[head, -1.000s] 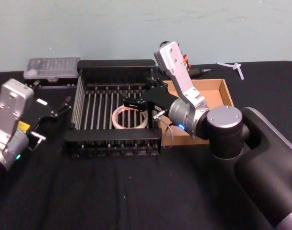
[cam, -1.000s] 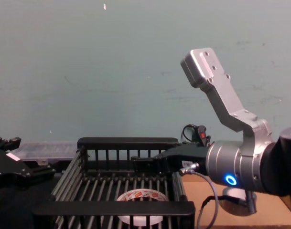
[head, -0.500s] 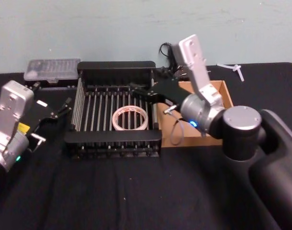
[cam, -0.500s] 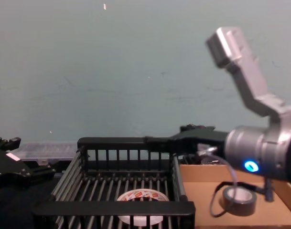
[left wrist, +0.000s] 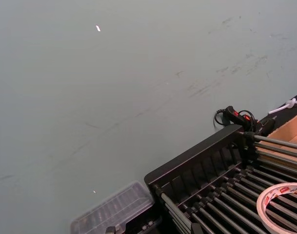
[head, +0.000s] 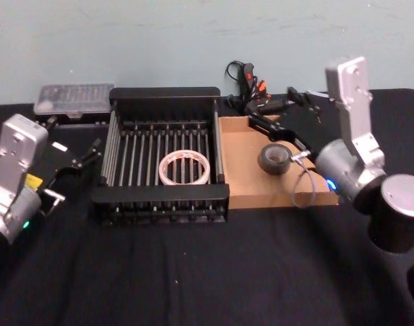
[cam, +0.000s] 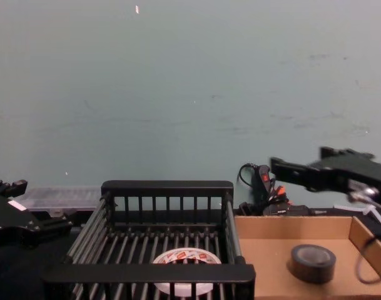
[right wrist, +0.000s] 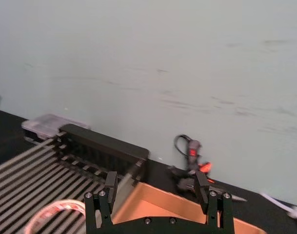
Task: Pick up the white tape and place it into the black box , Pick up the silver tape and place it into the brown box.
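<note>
The dull grey silver tape [head: 274, 159] lies flat in the brown box [head: 244, 190], at about 6 o'clock from the right gripper [head: 283, 117], whose spread fingers [right wrist: 110, 185] hover empty above it, while the red-printed white tape [head: 185, 168] rests in the black box [head: 159, 197] and the left gripper [head: 81, 158] waits at 9 o'clock over the tabletop [head: 193, 272].

Right claw [head: 278, 115] raised, fingers apart, left claw [head: 81, 157] low, parked

- The black box [head: 163, 95]: matt black plastic rims, smooth bars.
- The brown box [head: 244, 173]: plain matt cardboard.
- The silver tape [head: 275, 159]: dull grey.
- The white tape [head: 185, 167]: glossy.
- The counter [head: 193, 272]: matt black cloth.
</note>
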### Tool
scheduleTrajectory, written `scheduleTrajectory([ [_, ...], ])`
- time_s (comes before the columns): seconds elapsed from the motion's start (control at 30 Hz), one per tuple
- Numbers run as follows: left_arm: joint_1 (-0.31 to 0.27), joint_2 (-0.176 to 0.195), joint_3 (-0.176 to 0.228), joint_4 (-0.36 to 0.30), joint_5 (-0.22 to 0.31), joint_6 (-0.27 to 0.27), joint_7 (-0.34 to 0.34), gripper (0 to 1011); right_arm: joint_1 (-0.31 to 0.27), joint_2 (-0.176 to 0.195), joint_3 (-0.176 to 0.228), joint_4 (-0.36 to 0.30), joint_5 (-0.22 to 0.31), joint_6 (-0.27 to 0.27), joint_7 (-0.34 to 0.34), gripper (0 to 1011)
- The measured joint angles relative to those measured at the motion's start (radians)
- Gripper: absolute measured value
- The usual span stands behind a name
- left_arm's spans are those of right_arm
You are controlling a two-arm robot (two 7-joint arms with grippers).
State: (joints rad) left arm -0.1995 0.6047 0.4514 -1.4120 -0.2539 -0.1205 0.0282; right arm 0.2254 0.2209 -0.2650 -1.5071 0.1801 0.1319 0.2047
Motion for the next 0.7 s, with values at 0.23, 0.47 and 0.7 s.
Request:
scheduleTrajectory([
  [0.23,0.0,0.0,0.0,0.0,0.0,0.0,0.0,1001,-0.069,0.022,0.036,-0.017,-0.036,-0.056,-0.023,1002],
  [0.47,0.0,0.0,0.0,0.0,0.0,0.0,0.0,1001,-0.117,0.029,0.063,-0.015,-0.06,-0.072,-0.03,1002],
  [0.7,0.0,0.0,0.0,0.0,0.0,0.0,0.0,1001,-0.143,0.026,0.08,-0.003,-0.082,-0.067,-0.033,1002],
])
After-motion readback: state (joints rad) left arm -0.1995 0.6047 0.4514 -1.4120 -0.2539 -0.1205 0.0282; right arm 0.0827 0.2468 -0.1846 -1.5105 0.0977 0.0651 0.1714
